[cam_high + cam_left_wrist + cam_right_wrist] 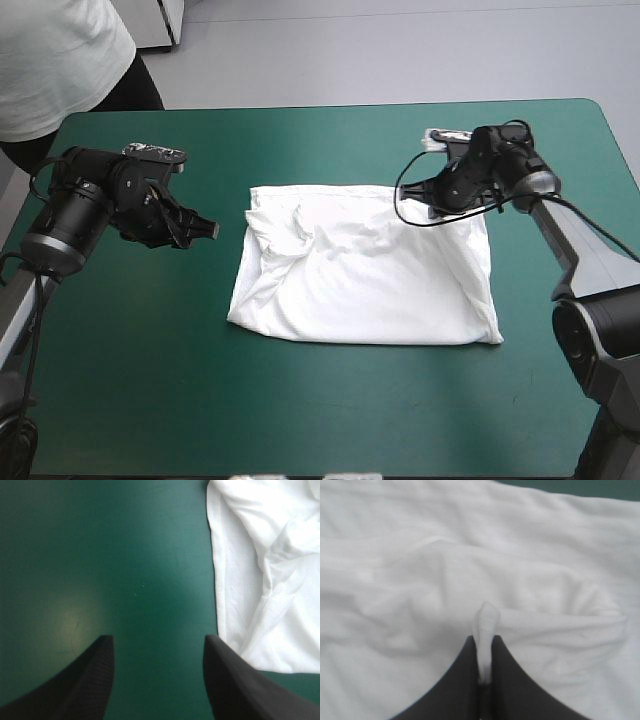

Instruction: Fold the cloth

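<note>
The desk has a teal-green cover. The T-shirt lies flat on it as a roughly rectangular white bundle, at the middle and slightly toward 3 o'clock. The near edge of the T-shirt runs straight. The edge toward 9 o'clock is wrinkled, with a raised crease close to the 11 o'clock corner.

The left hand is at 9 o'clock of the T-shirt, near its edge but apart from it, and points toward 3 o'clock. Its black fingers stand wide, with teal-green cover between them. In the left wrist view the T-shirt's edge lies just beside the outer side of one finger.

The right hand is at the T-shirt's 1 o'clock corner, over the cloth. In the right wrist view its fingers are all but closed and pinch a thin upright fold of white fabric between the tips. The T-shirt fills the field ahead of this hand, with a strip of cover beyond its far edge.
</note>
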